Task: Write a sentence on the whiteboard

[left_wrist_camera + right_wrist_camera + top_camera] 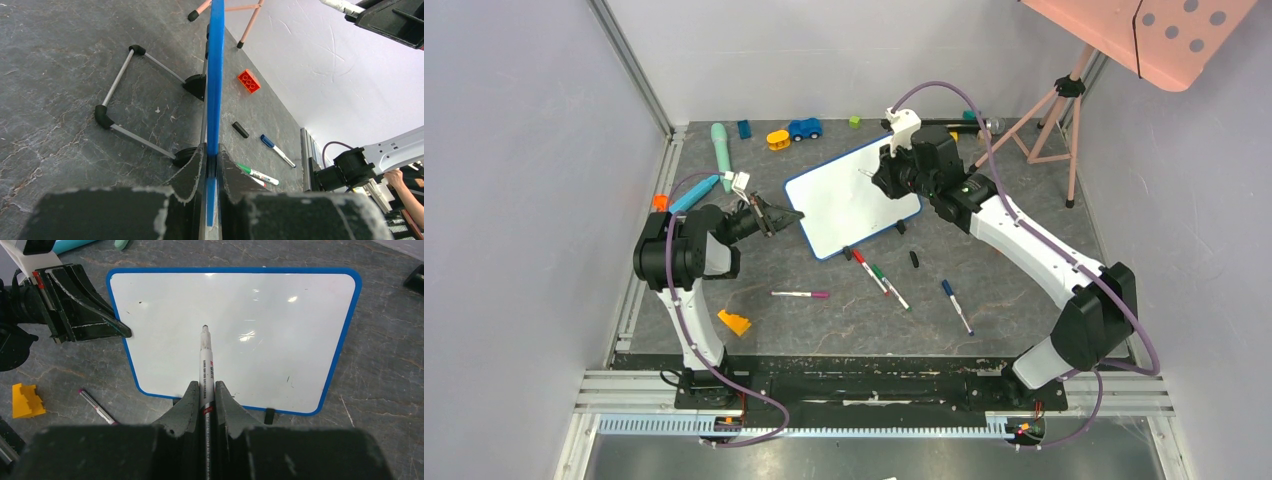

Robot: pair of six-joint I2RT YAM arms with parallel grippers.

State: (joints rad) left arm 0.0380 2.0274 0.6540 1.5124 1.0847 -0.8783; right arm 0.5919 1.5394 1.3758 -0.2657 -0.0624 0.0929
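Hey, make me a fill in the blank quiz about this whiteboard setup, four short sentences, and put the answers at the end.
1. The left tool clamps the whiteboard by its ____ frame.
2. The right tool holds a marker with its cap ____.
3. The whiteboard has ____ words written on it.
4. The loose pink-tipped marker on the table lies nearer the ____ arm.

Missing words: blue; off; no; left.

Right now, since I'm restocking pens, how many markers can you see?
5. One marker in the right claw over the board; pink, red, green and blue ones lie on the table. More may be hidden.
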